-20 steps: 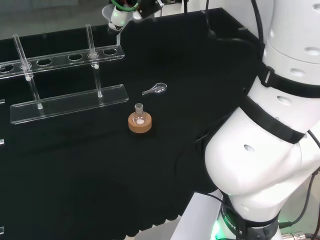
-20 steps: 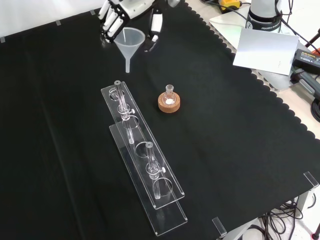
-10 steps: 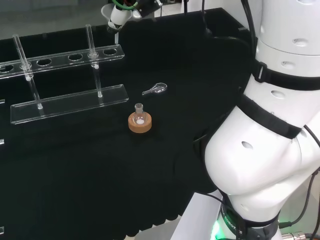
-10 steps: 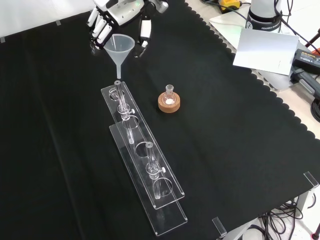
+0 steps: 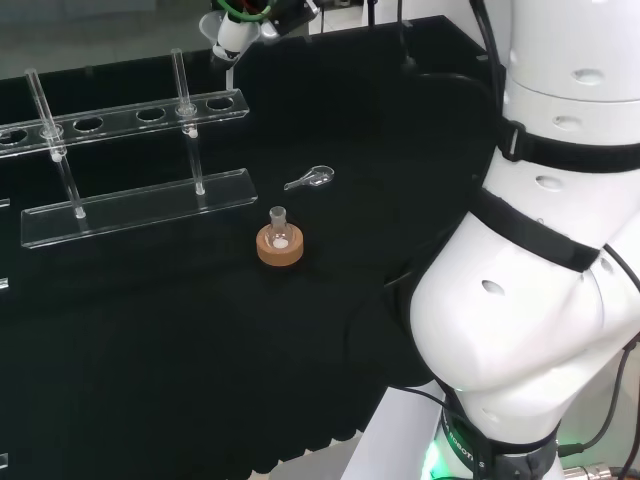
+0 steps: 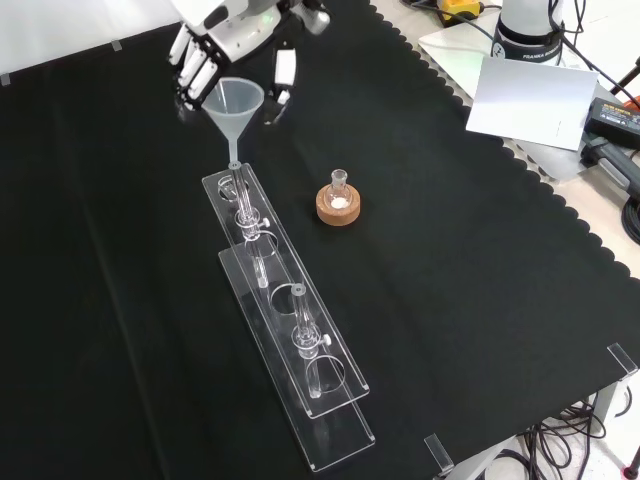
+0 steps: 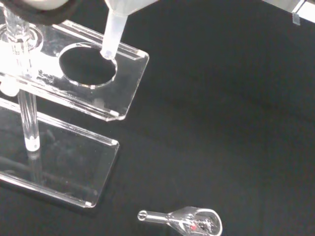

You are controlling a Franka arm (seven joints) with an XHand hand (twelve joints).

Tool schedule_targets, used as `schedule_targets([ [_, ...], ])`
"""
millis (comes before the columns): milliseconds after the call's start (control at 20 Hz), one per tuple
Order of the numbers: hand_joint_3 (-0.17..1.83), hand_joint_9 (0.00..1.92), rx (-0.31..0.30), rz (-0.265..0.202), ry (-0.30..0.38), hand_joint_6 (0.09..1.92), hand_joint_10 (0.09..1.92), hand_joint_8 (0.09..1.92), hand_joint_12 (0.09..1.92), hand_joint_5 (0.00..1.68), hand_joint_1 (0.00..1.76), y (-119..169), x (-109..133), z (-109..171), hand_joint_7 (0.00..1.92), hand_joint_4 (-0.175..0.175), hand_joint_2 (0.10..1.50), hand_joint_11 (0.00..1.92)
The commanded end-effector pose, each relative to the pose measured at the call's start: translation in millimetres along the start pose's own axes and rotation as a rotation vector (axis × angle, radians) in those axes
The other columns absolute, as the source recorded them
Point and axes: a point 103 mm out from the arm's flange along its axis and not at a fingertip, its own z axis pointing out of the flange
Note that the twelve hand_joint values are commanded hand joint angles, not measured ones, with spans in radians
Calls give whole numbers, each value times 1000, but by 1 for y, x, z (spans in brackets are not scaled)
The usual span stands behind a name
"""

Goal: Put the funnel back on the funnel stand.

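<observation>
Funnel [image 6: 233, 101], pinched by the hand's [image 6: 222, 30] curled fingers, hangs upright below them, stem tip over the funnel stand's [image 6: 285, 315] end hole [image 7: 87, 64].

The funnel [image 6: 233, 102] is cloudy, translucent plastic, and the funnel stand [image 6: 286, 321] is clear, glossy acrylic. Matt black cloth [image 6: 480, 250] covers the tabletop, and a rough brown cork ring [image 6: 339, 208] sits on it.

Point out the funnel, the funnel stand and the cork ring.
funnel [image 6: 234, 101], front view, cone wall.
funnel stand [image 6: 283, 283], front view, top plate.
cork ring [image 5: 279, 250], head view, its side.
</observation>
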Motion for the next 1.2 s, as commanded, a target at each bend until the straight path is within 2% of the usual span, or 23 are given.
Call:
schedule_targets([
  [50,485,901,5,-12,-14,433,397,608,1255,576,764,19,9,6,594,-7,769,648],
  [450,485,899,30,-13,-4,438,401,610,1255,574,765,27,6,18,593,-7,769,653],
  [900,485,897,54,-33,-1,443,405,612,1255,571,765,32,14,30,591,-7,769,655],
  [1200,485,894,92,-32,-9,442,405,611,1255,563,760,40,19,47,586,-8,767,656],
])
